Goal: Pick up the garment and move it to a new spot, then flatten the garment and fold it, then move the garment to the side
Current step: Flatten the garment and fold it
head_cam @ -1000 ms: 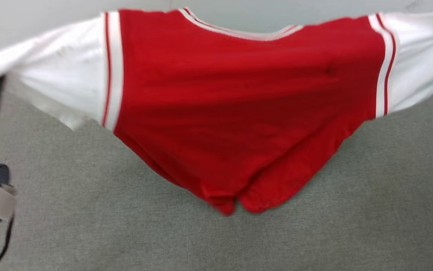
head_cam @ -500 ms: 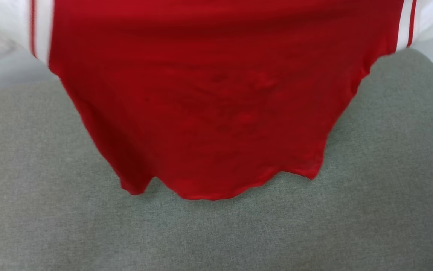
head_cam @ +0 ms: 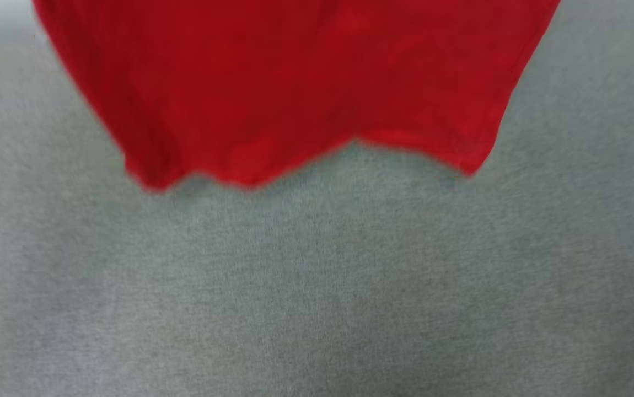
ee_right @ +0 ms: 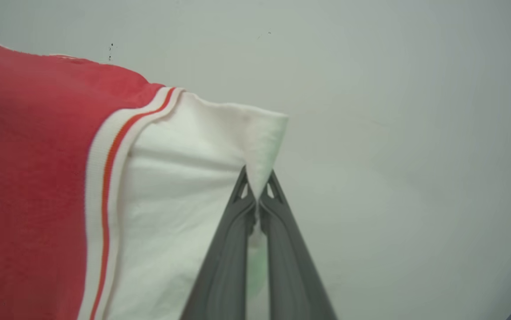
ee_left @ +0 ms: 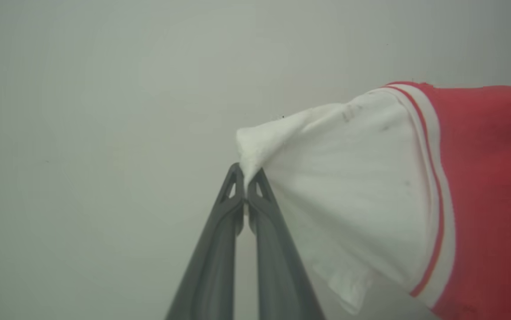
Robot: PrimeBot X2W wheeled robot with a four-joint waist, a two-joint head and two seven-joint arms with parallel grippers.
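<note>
Red garment [head_cam: 295, 82] held aloft, stretched: left gripper [ee_left: 247, 178] clamped on one white sleeve [ee_left: 340, 186], body hanging over grey surface [head_cam: 317, 286], right gripper [ee_right: 258, 180] clamped on the other sleeve. Hem [head_cam: 295, 149], bunched a second ago, now hangs spread; likely ready for laying flat.

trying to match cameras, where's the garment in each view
Head view: the garment hangs across the top, grey surface below.
Left wrist view: at right, sleeve tip pinched in the left gripper.
Right wrist view: at left, sleeve tip pinched in the right gripper.
Shared landmark: its red body.
</note>
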